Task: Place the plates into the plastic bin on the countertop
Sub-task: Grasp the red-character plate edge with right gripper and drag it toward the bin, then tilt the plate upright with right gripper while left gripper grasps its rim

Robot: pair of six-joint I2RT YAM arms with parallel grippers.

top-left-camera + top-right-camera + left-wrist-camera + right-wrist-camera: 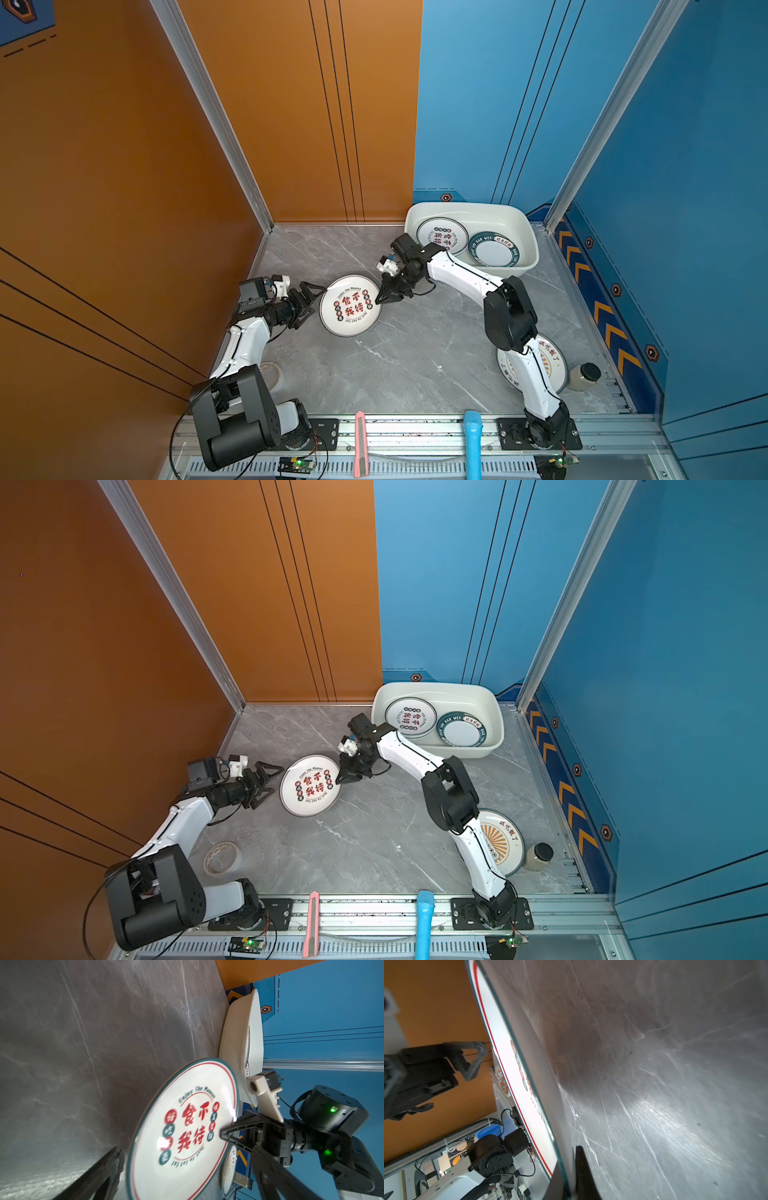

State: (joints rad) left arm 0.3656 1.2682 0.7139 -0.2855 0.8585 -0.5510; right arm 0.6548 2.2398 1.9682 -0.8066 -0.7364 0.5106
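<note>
Right hand [338, 780] tight on rim of red-lettered plate [309, 786]; left hand [277, 778] wide beside.

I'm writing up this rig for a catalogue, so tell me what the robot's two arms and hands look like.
The left arm and right arm have white links joined by bulky black joints, with a thin black cable along each. The left hand and right hand are black, with skeletal triangular fingers. Green lights glow on the right arm.
</note>
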